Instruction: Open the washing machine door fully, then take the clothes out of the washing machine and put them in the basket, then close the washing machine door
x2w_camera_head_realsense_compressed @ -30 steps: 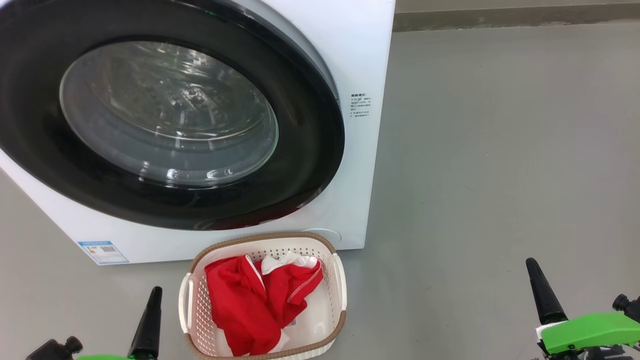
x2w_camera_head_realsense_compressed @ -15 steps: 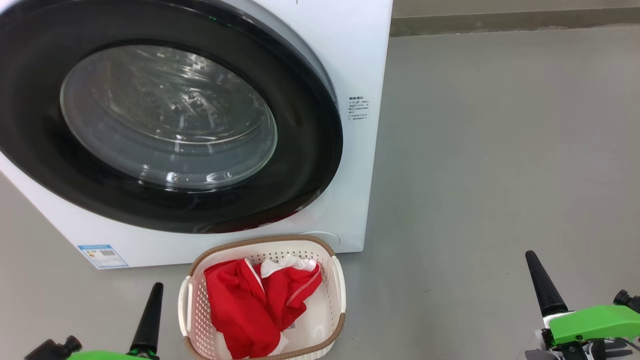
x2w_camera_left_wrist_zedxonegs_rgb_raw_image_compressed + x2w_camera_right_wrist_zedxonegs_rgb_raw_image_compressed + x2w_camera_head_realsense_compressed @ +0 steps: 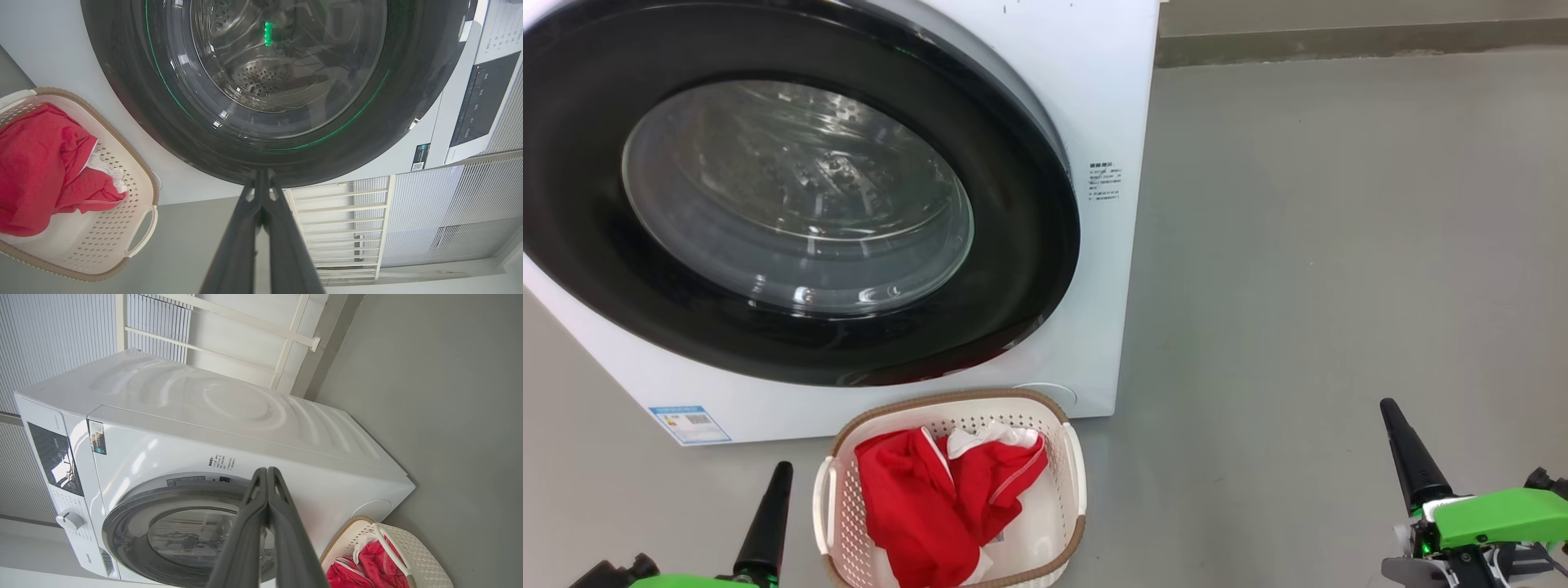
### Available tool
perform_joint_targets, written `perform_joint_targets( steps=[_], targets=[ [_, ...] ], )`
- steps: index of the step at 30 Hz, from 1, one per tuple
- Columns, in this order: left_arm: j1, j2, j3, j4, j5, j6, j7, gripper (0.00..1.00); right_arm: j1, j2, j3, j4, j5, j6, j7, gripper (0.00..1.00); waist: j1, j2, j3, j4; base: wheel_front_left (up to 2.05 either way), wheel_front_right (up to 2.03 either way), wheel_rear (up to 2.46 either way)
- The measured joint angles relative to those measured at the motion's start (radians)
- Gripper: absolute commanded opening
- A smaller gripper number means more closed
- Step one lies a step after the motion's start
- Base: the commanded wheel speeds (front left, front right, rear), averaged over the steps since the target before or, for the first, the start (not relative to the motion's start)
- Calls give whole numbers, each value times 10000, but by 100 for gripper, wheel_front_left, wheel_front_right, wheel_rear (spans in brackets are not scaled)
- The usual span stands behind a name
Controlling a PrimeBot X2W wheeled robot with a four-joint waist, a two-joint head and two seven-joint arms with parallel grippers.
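Door (image 3: 796, 196): shut flat against the machine (image 3: 1111, 90) front, steel drum visible through its glass. Clothes (image 3: 931, 506): red with white, heaped in the basket (image 3: 843, 506), which stands on the floor (image 3: 1339, 245) just before the machine's lower right corner. Left gripper (image 3: 783, 469): low, near the basket's left side but apart from it, fingers pressed together, pointing toward the door's lower rim. Right gripper (image 3: 1387, 406): low, well apart to the basket's right, fingers together, leaning slightly left, holding nothing.
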Motion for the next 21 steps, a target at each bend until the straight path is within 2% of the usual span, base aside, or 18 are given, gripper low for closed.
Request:
perform_joint_targets(
  steps=[16, 21],
  targets=[
    [-201, -17, 77, 27, -1705, -2, 405, 0, -217, 38, -211, 0, 1467, 0, 512, 0, 0, 0, -114, -46, 0, 0, 0],
    [-201, -27, 92, 31, -1802, -2, 491, 0, -339, 46, -219, -2, 1578, 0, 512, 0, 0, 0, -118, -48, 0, 0, 0]
  ],
)
